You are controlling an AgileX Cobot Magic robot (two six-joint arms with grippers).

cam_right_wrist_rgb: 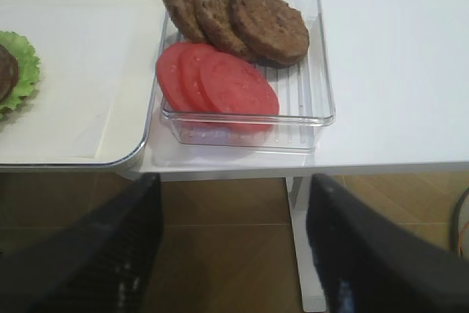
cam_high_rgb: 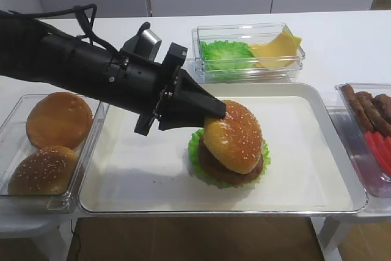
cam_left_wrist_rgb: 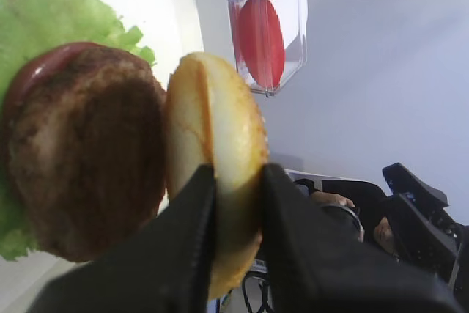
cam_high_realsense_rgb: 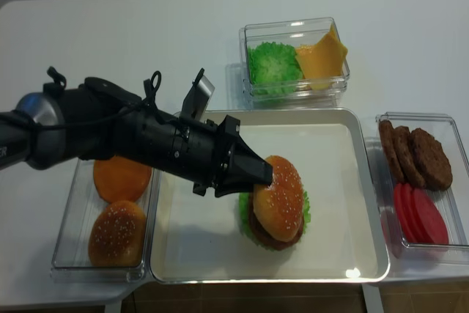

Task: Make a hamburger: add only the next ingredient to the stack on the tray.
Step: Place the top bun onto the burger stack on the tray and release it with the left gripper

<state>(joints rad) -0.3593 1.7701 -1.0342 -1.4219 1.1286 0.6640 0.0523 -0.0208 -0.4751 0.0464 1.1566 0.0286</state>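
Note:
The sesame-seeded bun top (cam_high_rgb: 235, 136) is pinched at its rim by my left gripper (cam_high_rgb: 214, 114), which is shut on it. It hangs tilted over the stack, a brown patty (cam_high_rgb: 229, 169) on a frilly lettuce leaf (cam_high_rgb: 195, 151), in the middle of the cream tray (cam_high_rgb: 293, 175). The left wrist view shows the bun top (cam_left_wrist_rgb: 216, 130) edge-on between the fingers (cam_left_wrist_rgb: 190, 225), flat side facing the patty (cam_left_wrist_rgb: 80, 152). Whether they touch I cannot tell. My right gripper (cam_right_wrist_rgb: 234, 181) stands open and empty, off the table's front edge beside the tray (cam_right_wrist_rgb: 80, 71).
A clear box at the left holds a smooth bun (cam_high_rgb: 59, 119) and another seeded bun (cam_high_rgb: 46, 169). Behind the tray is a box of lettuce and cheese (cam_high_rgb: 247, 53). At the right, a box (cam_right_wrist_rgb: 315, 71) holds patties (cam_right_wrist_rgb: 267, 23) and tomato slices (cam_right_wrist_rgb: 220, 82).

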